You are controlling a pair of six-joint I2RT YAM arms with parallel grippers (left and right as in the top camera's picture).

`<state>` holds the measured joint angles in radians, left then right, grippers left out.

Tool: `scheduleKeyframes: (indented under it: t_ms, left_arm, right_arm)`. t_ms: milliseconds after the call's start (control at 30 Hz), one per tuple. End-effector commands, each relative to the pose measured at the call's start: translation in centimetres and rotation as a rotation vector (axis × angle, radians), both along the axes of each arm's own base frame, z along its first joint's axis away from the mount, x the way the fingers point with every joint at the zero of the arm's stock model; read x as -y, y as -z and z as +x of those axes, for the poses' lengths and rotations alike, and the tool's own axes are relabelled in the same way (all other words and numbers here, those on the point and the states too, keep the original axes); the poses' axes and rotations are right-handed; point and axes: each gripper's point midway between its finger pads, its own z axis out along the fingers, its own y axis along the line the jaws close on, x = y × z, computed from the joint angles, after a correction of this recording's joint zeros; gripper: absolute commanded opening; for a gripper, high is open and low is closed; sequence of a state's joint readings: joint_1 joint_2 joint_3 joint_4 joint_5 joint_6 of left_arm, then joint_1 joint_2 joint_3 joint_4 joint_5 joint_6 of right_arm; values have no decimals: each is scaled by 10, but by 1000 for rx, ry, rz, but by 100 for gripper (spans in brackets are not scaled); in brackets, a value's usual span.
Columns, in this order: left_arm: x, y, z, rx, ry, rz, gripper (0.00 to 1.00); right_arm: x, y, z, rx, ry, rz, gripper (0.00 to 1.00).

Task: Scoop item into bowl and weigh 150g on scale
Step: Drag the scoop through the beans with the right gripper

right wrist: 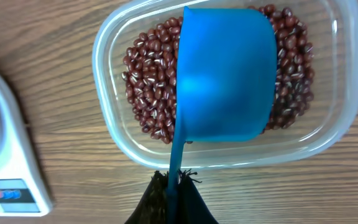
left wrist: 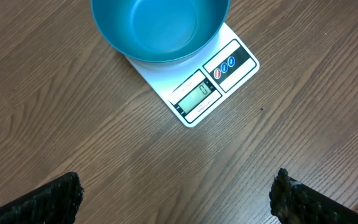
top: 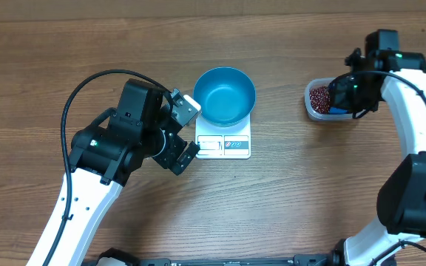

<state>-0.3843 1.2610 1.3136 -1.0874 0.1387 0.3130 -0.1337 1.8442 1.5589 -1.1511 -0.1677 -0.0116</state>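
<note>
The blue bowl stands empty on the white scale at the table's middle. My left gripper hangs open just left of the scale, nothing between its fingers. Dark red-brown beans lie in a clear tub at the right. My right gripper is shut on the thin handle of a blue scoop, whose cup is tipped over the beans inside the tub and hides many of them.
Bare wooden table lies all around. The scale's edge shows at the left of the right wrist view, a short way from the tub. The left arm's black cable loops over the table's left half.
</note>
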Motion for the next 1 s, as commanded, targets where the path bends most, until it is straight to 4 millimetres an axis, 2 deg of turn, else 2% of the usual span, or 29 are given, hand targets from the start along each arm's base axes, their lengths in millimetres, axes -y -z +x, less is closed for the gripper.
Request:
scheduleKeyframes:
  t_ms: [0,133,200,533,700,867,967]
  left_arm:
    - [3,-11,1,20,-5,-25,100]
    - [3,-11,1,20,-5,-25,100]
    - [3,-11,1,20,-5,-25,100]
    - [3,-11,1,20,-5,-25,100]
    - [3,-11,1,20,-5,-25,100]
    - [3,-11,1,20,-5,-25,100]
    - [3,-11,1,20,-5,-25,100]
  right_arm:
    - [-20,-15,8,40,0,206,4]
    - [-20,-22,8,55,23,310,4]
    - [-13,-25,7,59,51,351,4]
    - [19,-19,2,28,214,337,4]
    - [28,-13,-1,18,241,344,4]
    - [34,-16,1,37,259,375,4]
    - [35,-24,2,69,258,455,4]
